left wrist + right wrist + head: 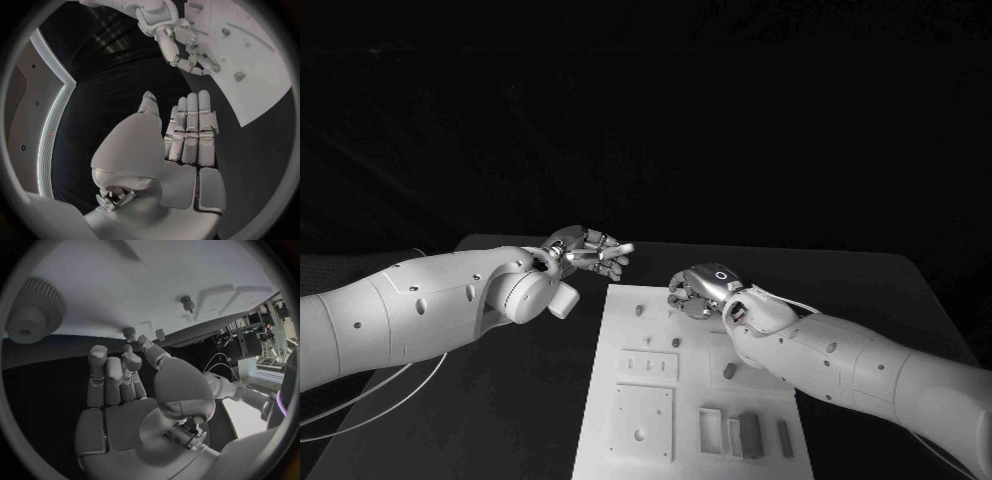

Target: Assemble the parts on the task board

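Lab — equip. racks [259, 335], cables

The flat rectangular task board [629, 395] is white. The small parts [750, 435] standing in it are grey. The table [545, 350] surface is black. Both robot arms are white; the left hand [589, 252] and right hand [697, 292] are silver metal. The toothed gear wheel [31, 310] on the board is dark grey.

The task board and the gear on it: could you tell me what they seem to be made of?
Task board: probably matte white plastic, with an even, dull surface and moulded recesses.
Gear: likely plastic too, dark grey and matte, with crisp teeth. Neither shows a metallic shine.
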{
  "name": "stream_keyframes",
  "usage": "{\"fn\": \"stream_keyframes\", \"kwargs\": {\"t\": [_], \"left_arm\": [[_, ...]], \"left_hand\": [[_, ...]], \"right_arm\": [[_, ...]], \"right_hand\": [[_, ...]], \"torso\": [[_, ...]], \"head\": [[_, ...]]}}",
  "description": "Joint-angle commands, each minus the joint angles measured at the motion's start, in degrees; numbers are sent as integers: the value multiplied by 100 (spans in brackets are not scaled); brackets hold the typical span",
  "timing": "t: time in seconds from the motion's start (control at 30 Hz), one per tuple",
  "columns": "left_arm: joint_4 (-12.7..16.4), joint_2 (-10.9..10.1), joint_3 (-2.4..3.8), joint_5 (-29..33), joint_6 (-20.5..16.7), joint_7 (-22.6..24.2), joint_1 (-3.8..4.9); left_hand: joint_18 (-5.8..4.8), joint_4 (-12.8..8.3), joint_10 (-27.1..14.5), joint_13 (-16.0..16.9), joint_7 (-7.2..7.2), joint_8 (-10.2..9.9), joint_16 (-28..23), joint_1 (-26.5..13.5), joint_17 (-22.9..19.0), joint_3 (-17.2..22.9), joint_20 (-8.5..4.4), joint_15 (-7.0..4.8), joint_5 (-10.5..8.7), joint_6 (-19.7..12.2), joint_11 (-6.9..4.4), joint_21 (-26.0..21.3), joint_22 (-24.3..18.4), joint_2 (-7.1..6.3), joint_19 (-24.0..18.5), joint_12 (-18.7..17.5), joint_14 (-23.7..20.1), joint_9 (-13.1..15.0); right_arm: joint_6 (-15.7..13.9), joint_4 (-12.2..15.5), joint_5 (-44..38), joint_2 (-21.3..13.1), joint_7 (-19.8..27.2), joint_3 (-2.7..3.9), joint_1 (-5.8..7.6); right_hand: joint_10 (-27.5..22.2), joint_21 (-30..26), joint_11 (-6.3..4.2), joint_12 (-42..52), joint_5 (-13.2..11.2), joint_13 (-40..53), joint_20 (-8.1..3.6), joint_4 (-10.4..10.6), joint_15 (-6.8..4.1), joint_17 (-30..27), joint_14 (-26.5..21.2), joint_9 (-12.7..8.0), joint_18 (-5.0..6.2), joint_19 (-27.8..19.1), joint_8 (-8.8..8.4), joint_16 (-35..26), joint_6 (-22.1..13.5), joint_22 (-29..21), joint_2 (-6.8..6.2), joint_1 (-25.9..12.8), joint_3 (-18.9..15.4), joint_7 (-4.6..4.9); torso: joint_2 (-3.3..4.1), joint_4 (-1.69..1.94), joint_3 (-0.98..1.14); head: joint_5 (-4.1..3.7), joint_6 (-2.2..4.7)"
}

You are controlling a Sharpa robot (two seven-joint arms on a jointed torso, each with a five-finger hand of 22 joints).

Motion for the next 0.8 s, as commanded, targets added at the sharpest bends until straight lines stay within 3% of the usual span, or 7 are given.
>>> {"fn": "stream_keyframes", "kwargs": {"t": [0.03, 0.33, 0.6, 0.8], "left_arm": [[-2, 4, 7, -10, 46, 31, 11], [-3, 2, 7, -10, 41, 27, 15], [-5, -6, 7, -11, 40, 24, 18], [-65, -35, 7, -11, 24, 60, 21]], "left_hand": [[108, 9, 34, 9, -2, -31, -40, 60, 9, -31, 9, 17, -24, 45, -10, -29, 6, -20, -41, -22, -20, 8], [108, 9, 36, 11, -2, -32, -44, 62, 13, -33, 9, 17, -24, 46, -10, -30, 8, -21, -41, -25, -19, 9], [108, 9, 36, 12, -2, -34, -47, 64, 16, -35, 9, 17, -24, 46, -10, -31, 9, -21, -40, -28, -18, 9], [108, 9, 35, 12, -1, -36, -49, 65, 19, -38, 9, 17, -24, 44, -9, -32, 10, -25, -40, -32, -17, 10]], "right_arm": [[68, 27, -9, -4, 15, -1, 3], [93, 30, -11, -3, -3, -1, 6], [-54, 62, -7, -49, -42, -1, 18], [-153, 458, 180, -319, -61, 24, 159]], "right_hand": [[-18, -27, -7, -21, -1, 7, -11, -6, -11, 11, -10, 9, 312, 0, 21, -6, 46, 56, -7, -23, 35, 6], [-15, -24, -22, -18, -1, 10, -10, -11, -24, 9, -9, 23, 312, 0, 46, 2, 91, 60, 29, -2, 45, -10], [-16, -24, -14, -23, -1, 12, -8, -13, -23, -12, -26, 10, 312, -5, 8, 3, 28, 64, -59, 2, 20, 1], [-12, -23, 4, -24, -1, 14, -9, -5, -8, 1, -6, -5, 312, 8, -29, 13, -34, 62, -168, 6, 7, 21]], "torso": [[-1, 1, -1], [2, 1, -1], [-1, -3, -3], [-8, -12, 4]], "head": [[1, -5], [3, -9], [-3, 0], [-27, 45]]}}
